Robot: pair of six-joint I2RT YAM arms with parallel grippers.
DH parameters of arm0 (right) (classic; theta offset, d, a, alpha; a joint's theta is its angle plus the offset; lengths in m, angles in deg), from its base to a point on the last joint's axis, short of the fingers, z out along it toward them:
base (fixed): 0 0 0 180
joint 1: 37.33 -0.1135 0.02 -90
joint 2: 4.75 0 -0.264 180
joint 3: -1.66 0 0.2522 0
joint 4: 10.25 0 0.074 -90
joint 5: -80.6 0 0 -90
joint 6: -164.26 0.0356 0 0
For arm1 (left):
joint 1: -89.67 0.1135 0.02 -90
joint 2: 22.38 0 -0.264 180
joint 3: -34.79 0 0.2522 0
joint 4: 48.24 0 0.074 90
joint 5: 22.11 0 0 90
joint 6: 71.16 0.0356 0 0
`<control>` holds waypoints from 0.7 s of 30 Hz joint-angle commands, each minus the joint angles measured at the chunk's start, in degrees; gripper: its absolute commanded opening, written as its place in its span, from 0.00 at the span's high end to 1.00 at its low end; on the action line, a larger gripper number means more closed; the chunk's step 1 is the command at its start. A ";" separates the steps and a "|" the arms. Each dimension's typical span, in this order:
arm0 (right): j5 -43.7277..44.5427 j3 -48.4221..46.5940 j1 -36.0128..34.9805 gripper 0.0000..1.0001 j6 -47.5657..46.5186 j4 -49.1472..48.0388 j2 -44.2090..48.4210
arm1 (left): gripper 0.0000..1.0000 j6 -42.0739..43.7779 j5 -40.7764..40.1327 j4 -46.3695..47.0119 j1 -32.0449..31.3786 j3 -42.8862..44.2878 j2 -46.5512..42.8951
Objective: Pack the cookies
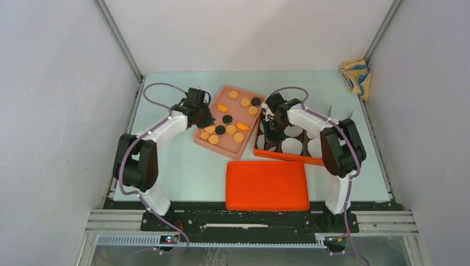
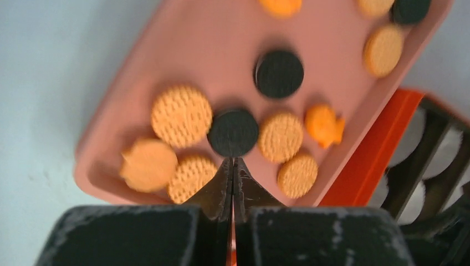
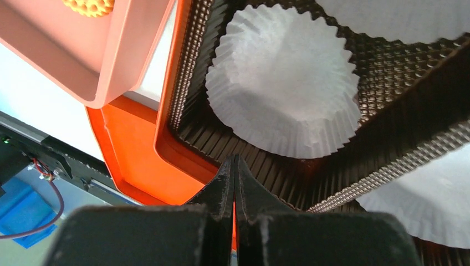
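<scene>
Several cookies lie on a pink tray, mostly orange rounds with a few black ones. My left gripper hovers at the tray's left side, shut and empty. In the left wrist view its tips sit just short of a black cookie, with orange cookies on either side. My right gripper is over the left end of the orange box, also shut with nothing in it. In the right wrist view its tips hang above the box's dark liner, near a white paper cup.
The orange box holds a black divider and several white paper cups. An orange lid lies in front of it, near the arm bases. A folded cloth sits in the far right corner. White walls enclose the table.
</scene>
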 commanded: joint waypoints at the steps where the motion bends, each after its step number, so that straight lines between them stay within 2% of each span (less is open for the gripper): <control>1: 0.29 -0.03 -2.12 1.00 -0.23 -0.90 -0.90 | 1.00 -1.78 -1.65 2.04 -3.14 -10.39 -0.56; 4: 0.20 0.13 -3.07 1.00 -0.34 -1.08 -1.18 | 1.00 -2.26 -1.33 2.79 -3.48 -13.07 1.91; 7: 0.10 0.50 -4.50 1.00 -0.65 -1.12 -1.02 | 1.00 -2.17 -2.53 2.53 -3.36 -11.21 4.89; 12: -1.18 1.31 -7.68 1.00 -0.71 -1.19 -0.75 | 1.00 -0.71 -5.49 -1.61 -2.17 0.39 13.01; 16: -3.63 1.55 -10.41 1.00 -0.53 -1.70 -1.27 | 1.00 -0.52 -4.52 -5.81 1.40 9.99 20.43; 21: -5.96 1.34 -14.24 1.00 -0.04 -2.38 -2.39 | 1.00 1.34 -6.64 -8.58 3.44 17.26 21.60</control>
